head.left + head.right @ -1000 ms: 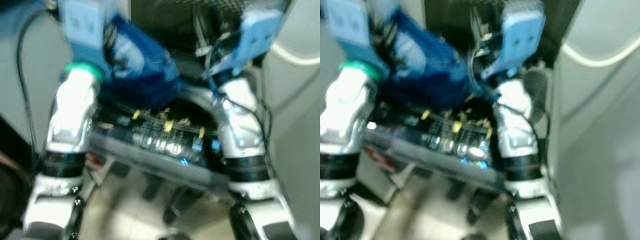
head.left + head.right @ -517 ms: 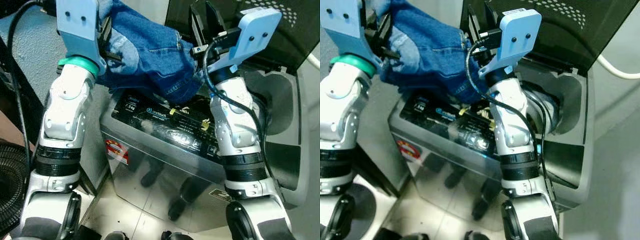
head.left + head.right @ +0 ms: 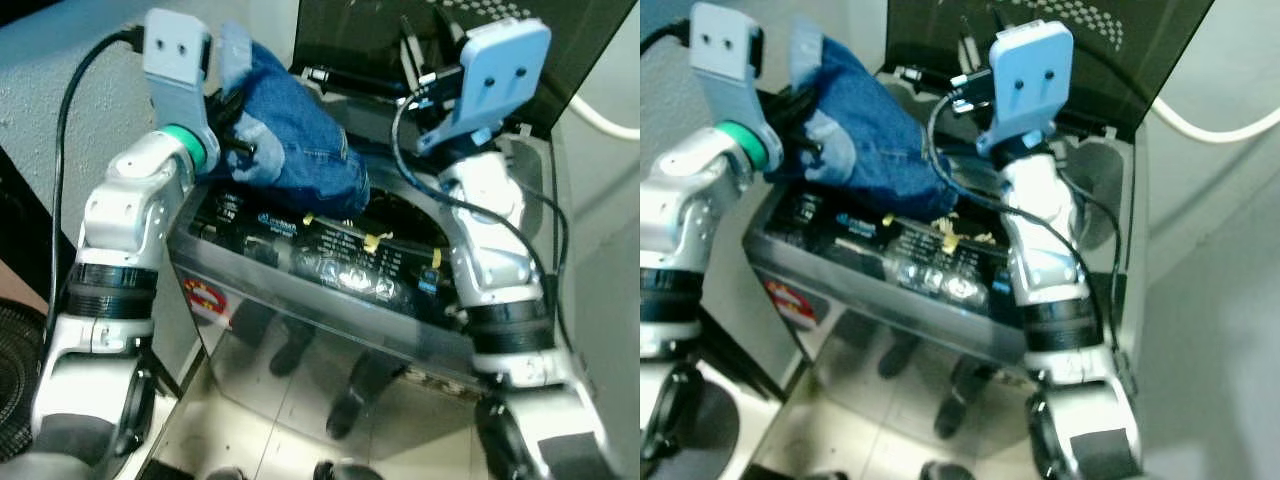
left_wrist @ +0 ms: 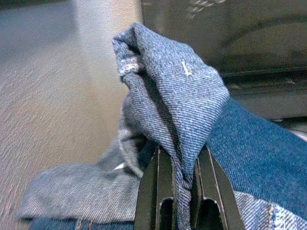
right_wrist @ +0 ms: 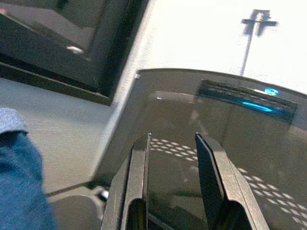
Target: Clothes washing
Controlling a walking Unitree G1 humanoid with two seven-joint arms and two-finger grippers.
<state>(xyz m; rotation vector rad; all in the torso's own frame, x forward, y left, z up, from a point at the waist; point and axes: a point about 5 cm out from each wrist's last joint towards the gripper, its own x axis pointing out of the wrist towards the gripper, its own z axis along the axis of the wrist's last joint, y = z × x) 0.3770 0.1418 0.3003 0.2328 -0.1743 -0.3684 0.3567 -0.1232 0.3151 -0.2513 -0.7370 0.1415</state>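
In the left eye view, the jeans (image 3: 290,150) hang at upper centre, just above the open top of the washing machine (image 3: 330,265), whose lid (image 3: 420,40) stands raised; loading is under way, and the garment is not yet inside the drum.

In the left wrist view, the left gripper (image 4: 178,191) has its fingers clamped on a denim fold.

In the right wrist view, the right gripper (image 5: 171,177) is parted and empty, facing the lid.

Two silver jointed arms with black ribbed bands at the elbows. Pale blue wrist brackets, each with two small screw holes; green ring below the left. Black cables looped alongside. Long black fingers (image 5: 209,184).
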